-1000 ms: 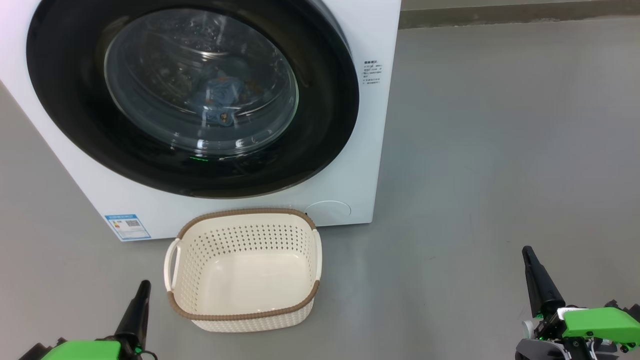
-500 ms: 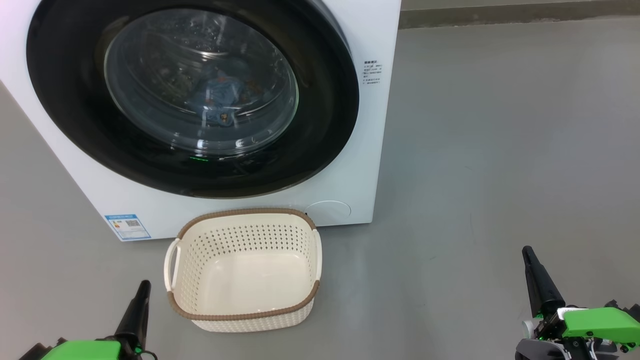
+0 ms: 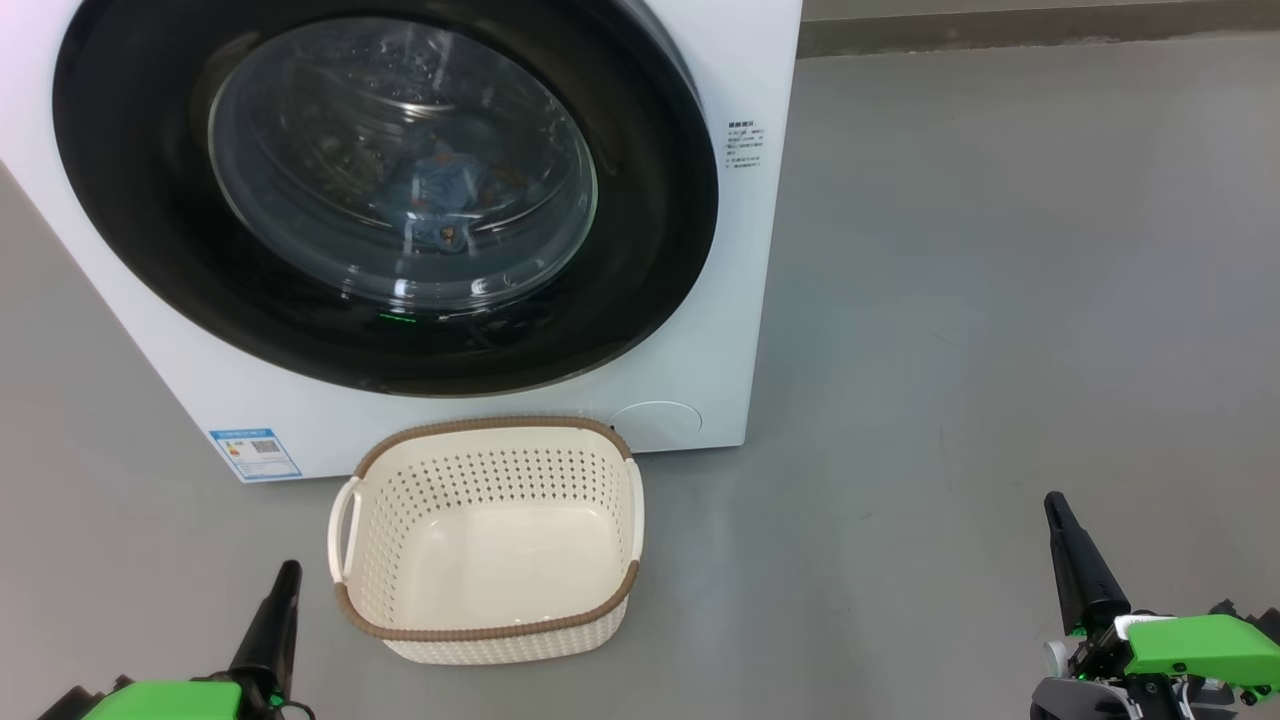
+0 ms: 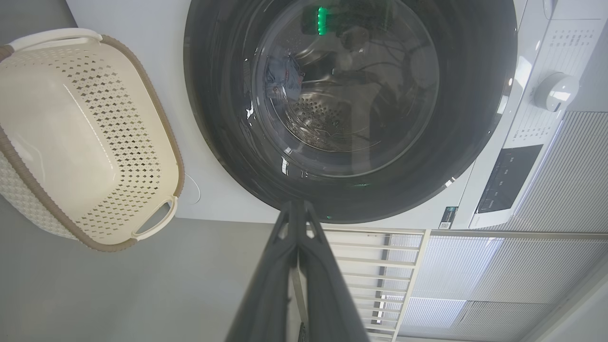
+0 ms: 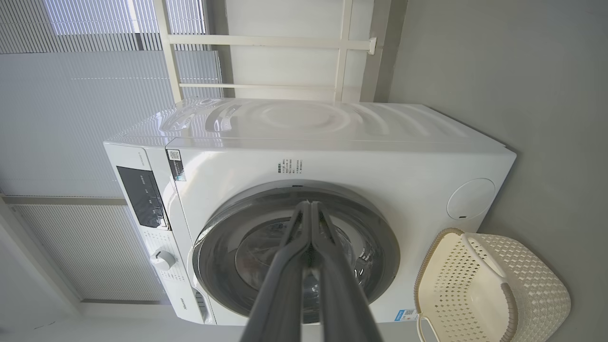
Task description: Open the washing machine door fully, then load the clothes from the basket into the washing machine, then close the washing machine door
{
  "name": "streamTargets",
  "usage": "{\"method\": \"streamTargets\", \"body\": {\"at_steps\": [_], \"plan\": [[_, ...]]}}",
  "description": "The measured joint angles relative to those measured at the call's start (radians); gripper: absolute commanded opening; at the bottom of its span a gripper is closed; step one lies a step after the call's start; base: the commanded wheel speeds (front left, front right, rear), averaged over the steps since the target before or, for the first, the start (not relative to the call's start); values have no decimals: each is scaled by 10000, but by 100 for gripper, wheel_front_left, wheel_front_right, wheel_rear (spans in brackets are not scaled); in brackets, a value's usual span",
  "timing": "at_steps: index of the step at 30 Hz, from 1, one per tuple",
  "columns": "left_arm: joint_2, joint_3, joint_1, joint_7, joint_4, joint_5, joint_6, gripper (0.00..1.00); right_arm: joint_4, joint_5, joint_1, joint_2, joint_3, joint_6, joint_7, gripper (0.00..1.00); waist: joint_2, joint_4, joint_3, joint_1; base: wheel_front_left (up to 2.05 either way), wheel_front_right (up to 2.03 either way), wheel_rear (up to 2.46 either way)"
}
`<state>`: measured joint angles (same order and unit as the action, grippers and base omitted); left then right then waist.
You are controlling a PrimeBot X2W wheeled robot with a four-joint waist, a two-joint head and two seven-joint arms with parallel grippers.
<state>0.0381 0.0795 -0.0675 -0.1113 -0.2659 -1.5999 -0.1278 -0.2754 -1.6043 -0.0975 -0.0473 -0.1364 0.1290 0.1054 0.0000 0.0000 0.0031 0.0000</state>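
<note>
Grey floor all round; washing machine far left, door shut, clothes inside. Basket sits just in front of it. Left claw and right claw both clenched on nothing, low at the near corners, touching no item.

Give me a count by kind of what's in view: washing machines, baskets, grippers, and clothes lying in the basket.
Washing machine: 1
Basket: 1
Grippers: 2, left gripper and right gripper
Clothes: 0 in the basket; some behind the washing machine door, number unclear
Total: 4
</note>
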Motion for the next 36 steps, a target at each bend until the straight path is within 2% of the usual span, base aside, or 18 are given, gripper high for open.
{"method": "streamTargets", "body": {"at_steps": [36], "plan": [[-2, 2, 0, 0, 0, 0, 0, 0, 0, 0, 0, 0, 0, 0, 0, 0, 0, 0, 0, 0, 0, 0, 0]]}}
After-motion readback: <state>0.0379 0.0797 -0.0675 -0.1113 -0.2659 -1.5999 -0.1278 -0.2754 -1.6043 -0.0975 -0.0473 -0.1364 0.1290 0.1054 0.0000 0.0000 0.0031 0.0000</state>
